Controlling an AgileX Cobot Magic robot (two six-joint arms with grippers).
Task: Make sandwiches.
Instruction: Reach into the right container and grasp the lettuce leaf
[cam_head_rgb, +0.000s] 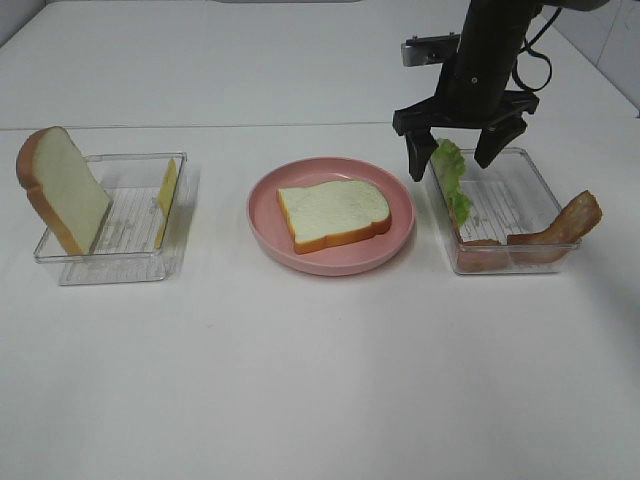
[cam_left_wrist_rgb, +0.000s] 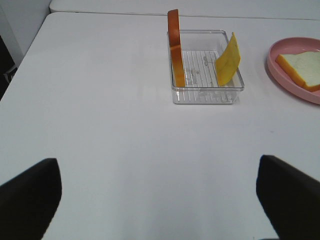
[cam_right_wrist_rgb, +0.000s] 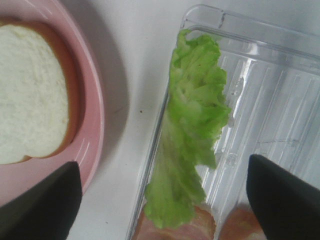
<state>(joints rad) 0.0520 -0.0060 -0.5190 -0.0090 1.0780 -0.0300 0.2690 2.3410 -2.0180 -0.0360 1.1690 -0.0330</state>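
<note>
One white bread slice (cam_head_rgb: 333, 213) lies flat on the pink plate (cam_head_rgb: 330, 265). My right gripper (cam_head_rgb: 452, 164) hangs open just above the green lettuce leaf (cam_head_rgb: 453, 185), which leans on the left wall of the right tray (cam_head_rgb: 540, 180). In the right wrist view the lettuce (cam_right_wrist_rgb: 192, 135) sits between the spread fingers (cam_right_wrist_rgb: 285, 200), untouched. Reddish-brown bacon (cam_head_rgb: 560, 228) lies at that tray's front. A second bread slice (cam_head_rgb: 62, 188) and a yellow cheese slice (cam_head_rgb: 167, 200) stand on edge in the left tray (cam_head_rgb: 110, 270). My left gripper (cam_left_wrist_rgb: 160, 200) is open over bare table, well short of that tray.
The white table's far edge runs behind the trays. The plate rim (cam_right_wrist_rgb: 92, 115) lies close beside the right tray's wall, with a narrow strip of table between them. The left arm is outside the exterior high view.
</note>
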